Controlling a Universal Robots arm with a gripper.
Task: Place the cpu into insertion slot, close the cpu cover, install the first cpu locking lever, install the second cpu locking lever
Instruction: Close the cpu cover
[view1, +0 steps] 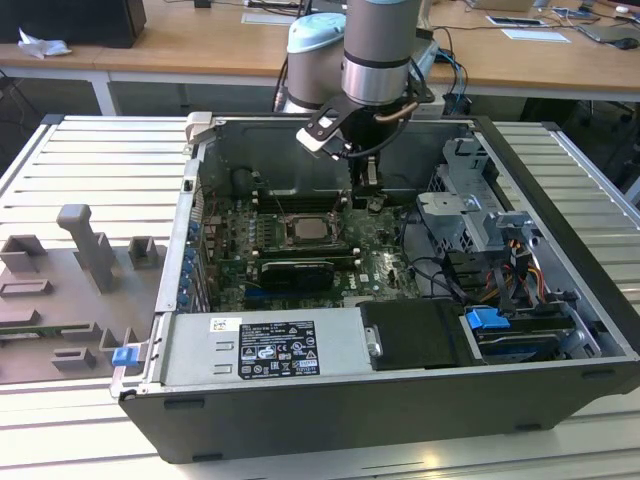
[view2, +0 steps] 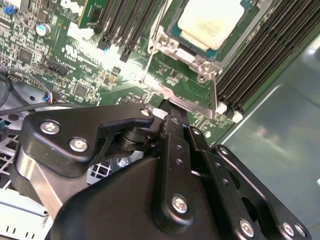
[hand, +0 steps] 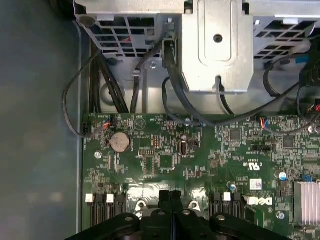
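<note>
Hand (view2: 169, 107) pointing down, fingers together, near cpu (view2: 210, 20).

The cpu (view2: 212, 22) lies flat, pale face up, seated in the insertion slot (view1: 291, 236). The silver-grey cpu cover (view2: 192, 53) frames it.

Your claw (view1: 369, 200) hangs over the board (view1: 390, 265); the cpu (view1: 305, 229) lies in the insertion slot (view1: 288, 241) just beside it, toward the exterior view's left.
</note>
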